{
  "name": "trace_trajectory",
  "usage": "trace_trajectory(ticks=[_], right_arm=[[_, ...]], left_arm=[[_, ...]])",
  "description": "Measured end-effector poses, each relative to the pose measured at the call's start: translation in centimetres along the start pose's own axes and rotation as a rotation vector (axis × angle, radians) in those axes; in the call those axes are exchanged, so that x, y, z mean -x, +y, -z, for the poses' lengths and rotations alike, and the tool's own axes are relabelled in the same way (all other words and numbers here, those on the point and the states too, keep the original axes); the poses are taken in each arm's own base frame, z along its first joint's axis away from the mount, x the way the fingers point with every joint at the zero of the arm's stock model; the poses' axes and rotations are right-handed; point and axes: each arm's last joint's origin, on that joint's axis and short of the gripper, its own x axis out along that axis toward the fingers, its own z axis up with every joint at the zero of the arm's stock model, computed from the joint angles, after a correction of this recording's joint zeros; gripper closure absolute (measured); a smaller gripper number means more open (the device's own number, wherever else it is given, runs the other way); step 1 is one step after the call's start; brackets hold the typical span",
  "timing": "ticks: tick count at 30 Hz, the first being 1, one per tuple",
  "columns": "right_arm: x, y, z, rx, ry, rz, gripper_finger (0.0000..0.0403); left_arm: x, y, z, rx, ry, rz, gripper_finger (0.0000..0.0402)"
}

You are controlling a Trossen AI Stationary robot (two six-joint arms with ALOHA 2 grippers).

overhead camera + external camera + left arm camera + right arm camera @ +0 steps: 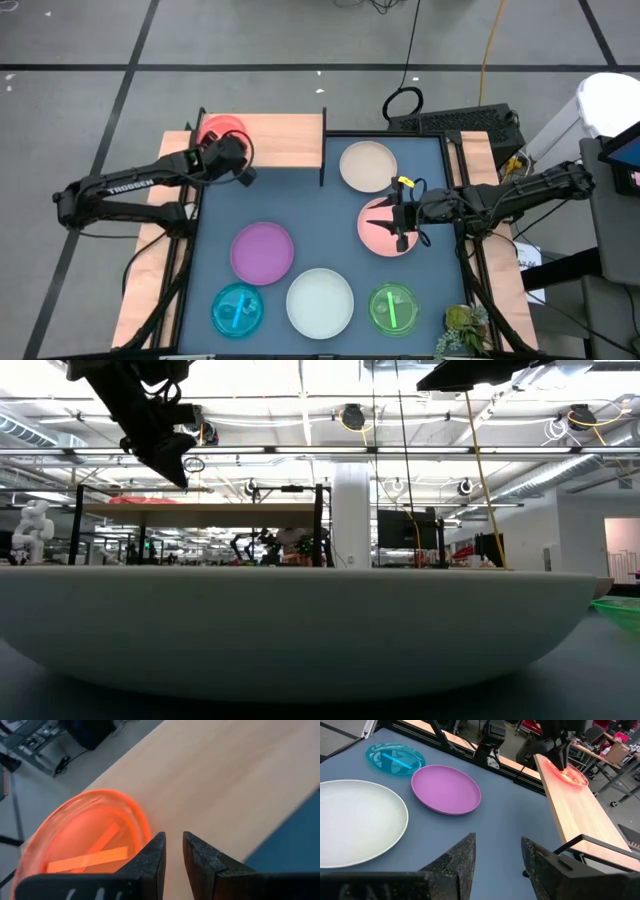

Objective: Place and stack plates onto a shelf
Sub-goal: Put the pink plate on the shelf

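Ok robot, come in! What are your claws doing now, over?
Left claw open a crack over the shelf, beside the orange plate, holding nothing. Right claw open above the pink plate. Nothing in the way.

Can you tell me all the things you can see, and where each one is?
Large round opaque plates: four. Cream plate far side; pink plate under the right tool; purple plate mid-table; pale white plate near edge.
Small round translucent plates: three. Orange plate on the shelf; cyan plate and green plate near edge.
Light-wood shelf on black legs: one, far left corner.
Leafy plant: one, green, near right corner.
Robot tools: two, dark. Left tool open beside the orange plate; right tool open above the pink plate.
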Motion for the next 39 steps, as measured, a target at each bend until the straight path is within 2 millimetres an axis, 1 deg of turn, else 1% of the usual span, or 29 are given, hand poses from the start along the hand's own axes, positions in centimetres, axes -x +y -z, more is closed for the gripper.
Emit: trace_trajectory(ticks=[5, 8, 10, 14, 19, 24, 29, 33, 36, 39], right_arm=[[0.0, 0.0, 0.0, -0.004, 0.0, 0.0, 0.0264], [0.0, 0.0, 0.0, -0.036, 0.001, 0.001, 0.0264], [0.0, -0.1, 0.0, -0.077, 0.01, 0.035, 0.0264], [-0.1, -0.3, 0.6, -0.155, 0.076, 0.142, 0.0264], [-0.8, 0.2, 1.3, -0.243, 0.146, 0.125, 0.0264], [-1.8, 1.2, 2.7, -0.296, 0.276, 0.033, 0.0264], [-2.6, 2.0, 3.8, -0.327, 0.394, -0.006, 0.0264], [-3.2, 2.7, 4.5, -0.42, 0.463, -0.084, 0.0264], [-3.4, 4.0, 5.2, -0.481, 0.561, -0.131, 0.0264], [-3.4, 5.5, 5.8, -0.509, 0.656, -0.134, 0.0264]], left_arm=[[0.9, -1.6, -0.4, -0.016, -0.071, 0.077, 0.0329], [1.6, -2.6, -0.6, -0.025, -0.123, 0.129, 0.0329], [2.1, -3.3, -0.7, -0.036, -0.153, 0.163, 0.0329], [3.0, -4.5, -0.7, -0.069, -0.196, 0.229, 0.0329], [4.1, -5.7, -0.4, -0.139, -0.227, 0.288, 0.0329], [4.7, -6.4, 0.1, -0.181, -0.23, 0.337, 0.0329], [5.3, -7.1, 0.4, -0.214, -0.206, 0.498, 0.0329], [5.6, -7.4, 0.6, -0.226, -0.203, 0.544, 0.0329], [5.6, -7.5, 0.6, -0.225, -0.207, 0.546, 0.0329], [5.6, -7.5, 0.5, -0.222, -0.21, 0.547, 0.0329]])
